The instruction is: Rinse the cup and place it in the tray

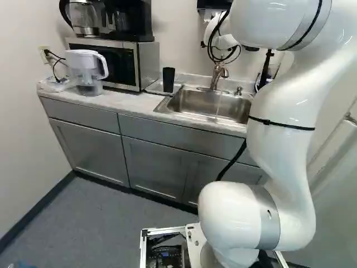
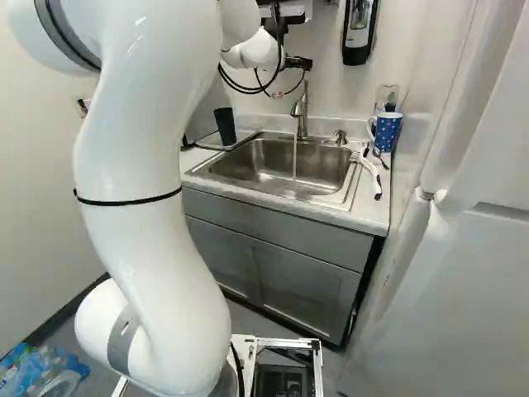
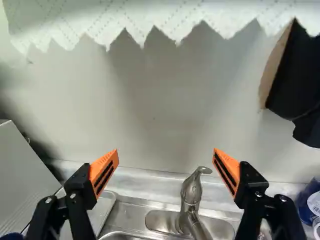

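Orange-padded, the pincer (image 2: 298, 63) stands wide open and empty, the white label (image 3: 314, 203) beyond it unreadably small.

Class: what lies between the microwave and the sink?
The black cup, standing on the tray; the left base view shows both.

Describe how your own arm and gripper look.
My arm is glossy white, built of thick, rounded, curving sections. A grey band rings a lower joint, a thin black strap circles the link above, and black cables loop near the wrist. The gripper has two black fingers with silver-coloured screws and wedge-shaped orange pads marked by dark slots.
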Robot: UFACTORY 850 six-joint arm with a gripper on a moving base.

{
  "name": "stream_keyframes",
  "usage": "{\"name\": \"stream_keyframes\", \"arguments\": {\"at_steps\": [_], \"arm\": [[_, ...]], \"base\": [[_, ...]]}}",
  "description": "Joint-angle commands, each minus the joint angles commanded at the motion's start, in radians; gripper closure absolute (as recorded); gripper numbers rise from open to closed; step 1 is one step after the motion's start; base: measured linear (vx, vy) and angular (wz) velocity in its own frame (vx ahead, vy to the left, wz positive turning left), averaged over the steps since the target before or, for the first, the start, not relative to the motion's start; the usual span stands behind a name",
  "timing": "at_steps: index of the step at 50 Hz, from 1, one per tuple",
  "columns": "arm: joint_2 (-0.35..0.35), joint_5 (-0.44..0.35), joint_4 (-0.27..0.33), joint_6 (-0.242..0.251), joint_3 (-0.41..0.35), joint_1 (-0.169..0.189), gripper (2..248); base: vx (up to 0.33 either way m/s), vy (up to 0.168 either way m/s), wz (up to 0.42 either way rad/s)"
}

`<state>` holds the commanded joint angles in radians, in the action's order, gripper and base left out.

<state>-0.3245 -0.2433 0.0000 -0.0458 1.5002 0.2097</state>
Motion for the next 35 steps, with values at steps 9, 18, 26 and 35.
{"name": "stream_keyframes", "arguments": {"at_steps": [9,18,26,35], "arm": [[0.000,0.000,0.000,0.000,0.000,0.000,3],[-0.006,0.000,0.000,0.000,0.007,-0.001,3],[-0.019,0.000,0.000,0.000,0.021,-0.002,3],[-0.038,0.000,0.000,0.000,0.045,-0.004,3]], "base": [[0.000,0.000,0.000],[0.000,0.000,0.000],[0.000,0.000,0.000],[0.000,0.000,0.000]]}}
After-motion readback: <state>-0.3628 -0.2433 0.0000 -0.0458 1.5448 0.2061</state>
